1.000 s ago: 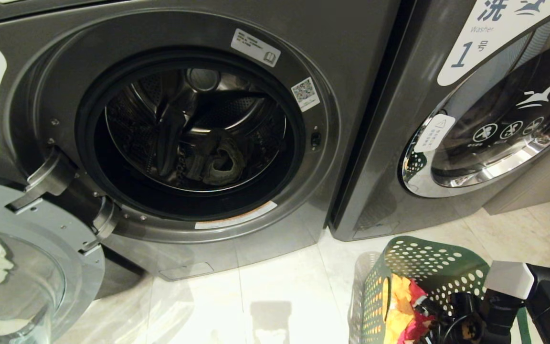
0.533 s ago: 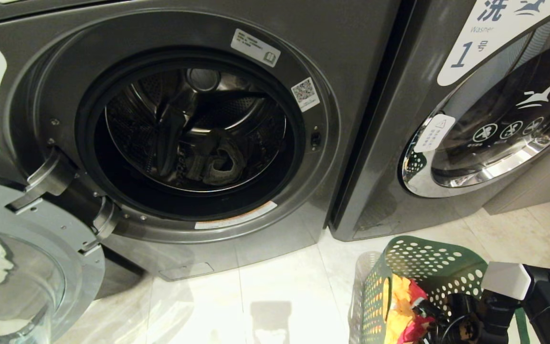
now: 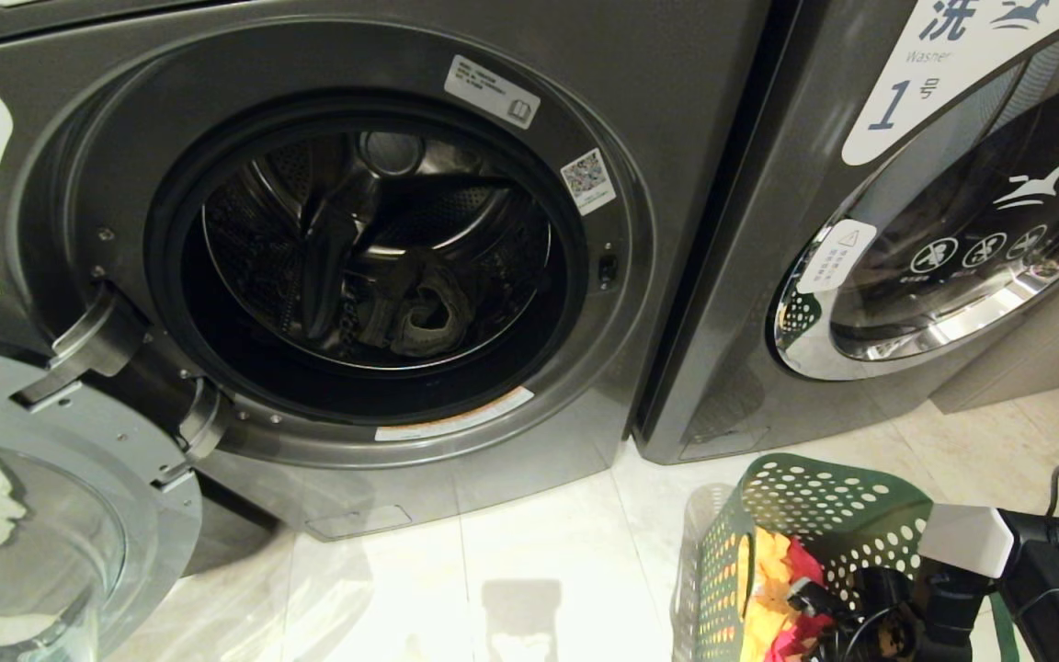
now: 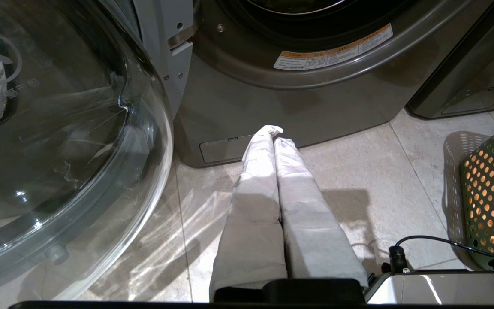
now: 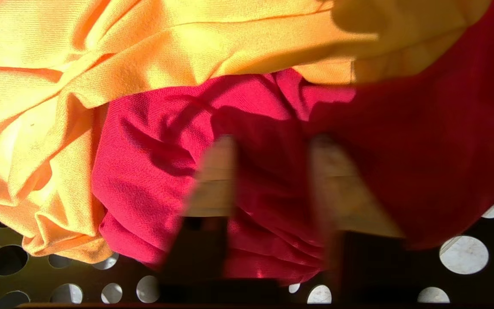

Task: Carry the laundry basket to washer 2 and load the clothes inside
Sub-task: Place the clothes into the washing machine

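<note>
The dark green laundry basket stands on the floor at the lower right, in front of the washers. The clothes in it are a yellow-orange cloth and a red-pink cloth. My right gripper reaches down into the basket, and its fingers are closing on a fold of the red-pink cloth. The grey washer on the left has its door open and a dark garment in the drum. Its label is cut off, so I cannot read a 2. My left gripper is shut and hangs low before that washer.
The open glass door swings out low on the left. A washer labelled 1 stands shut on the right, just behind the basket. Pale floor tiles lie between the open door and the basket.
My right arm has edged slightly left, and the red-pink cloth has shifted a little around its fingers. The washers, the door and the basket have not moved.
</note>
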Controlling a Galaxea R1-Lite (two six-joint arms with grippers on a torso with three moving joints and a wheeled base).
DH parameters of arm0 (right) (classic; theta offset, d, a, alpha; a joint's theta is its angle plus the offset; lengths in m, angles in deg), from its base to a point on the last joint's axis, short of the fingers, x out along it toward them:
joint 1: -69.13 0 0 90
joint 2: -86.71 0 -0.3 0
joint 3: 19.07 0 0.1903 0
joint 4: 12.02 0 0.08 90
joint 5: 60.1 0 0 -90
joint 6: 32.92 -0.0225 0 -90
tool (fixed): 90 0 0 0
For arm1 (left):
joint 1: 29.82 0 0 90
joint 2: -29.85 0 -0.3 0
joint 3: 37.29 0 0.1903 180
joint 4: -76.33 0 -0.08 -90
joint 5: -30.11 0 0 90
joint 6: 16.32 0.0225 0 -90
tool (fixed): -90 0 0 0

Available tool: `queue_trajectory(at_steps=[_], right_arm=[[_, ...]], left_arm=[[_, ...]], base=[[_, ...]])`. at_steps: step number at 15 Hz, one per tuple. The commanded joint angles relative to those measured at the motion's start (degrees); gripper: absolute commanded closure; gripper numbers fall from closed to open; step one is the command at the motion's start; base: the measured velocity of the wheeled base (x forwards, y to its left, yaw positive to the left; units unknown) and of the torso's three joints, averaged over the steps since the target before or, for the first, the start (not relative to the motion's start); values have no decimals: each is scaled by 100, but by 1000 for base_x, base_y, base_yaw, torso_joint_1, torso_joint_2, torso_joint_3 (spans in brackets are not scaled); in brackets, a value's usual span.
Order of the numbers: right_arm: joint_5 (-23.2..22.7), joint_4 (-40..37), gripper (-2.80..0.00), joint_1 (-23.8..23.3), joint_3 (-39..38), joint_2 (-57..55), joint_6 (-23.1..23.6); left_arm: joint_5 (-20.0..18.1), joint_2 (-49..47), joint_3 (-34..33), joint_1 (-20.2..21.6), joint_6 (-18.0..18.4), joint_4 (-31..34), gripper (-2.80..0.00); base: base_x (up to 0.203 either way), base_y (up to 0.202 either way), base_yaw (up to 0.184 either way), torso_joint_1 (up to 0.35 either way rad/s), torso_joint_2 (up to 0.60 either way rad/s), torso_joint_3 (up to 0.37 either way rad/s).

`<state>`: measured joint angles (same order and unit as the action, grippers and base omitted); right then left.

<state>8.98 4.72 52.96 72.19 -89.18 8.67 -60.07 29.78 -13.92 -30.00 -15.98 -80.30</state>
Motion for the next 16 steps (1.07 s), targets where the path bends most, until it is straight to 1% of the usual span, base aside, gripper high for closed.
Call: queue_trajectory(at_steps=[1,4,7,9,13,16], right_arm=[[-17,23,0,1,5,2,25],[-17,62,0,0,-15,76,37],[-17,59,0,-19,-219,570,30],[-21,65,0,-44,-541,1112,23],[-60,84,0,-100,-1447,2109,17],[-114,102,0,-96,-1797,2498,34]], left_arm=[[1,-1,0,1,1,0,0],[1,-1,0,1,1,0,0],[1,-1,0,1,1,0,0],[1,-1,0,1,1,0,0],[1,-1,0,1,1,0,0],[1,-1,0,1,1,0,0]], base=[[0,0,0,0,0,0],[0,0,0,0,0,0],[0,0,0,0,0,0],[0,0,0,0,0,0],[0,0,0,0,0,0],[0,0,0,0,0,0]])
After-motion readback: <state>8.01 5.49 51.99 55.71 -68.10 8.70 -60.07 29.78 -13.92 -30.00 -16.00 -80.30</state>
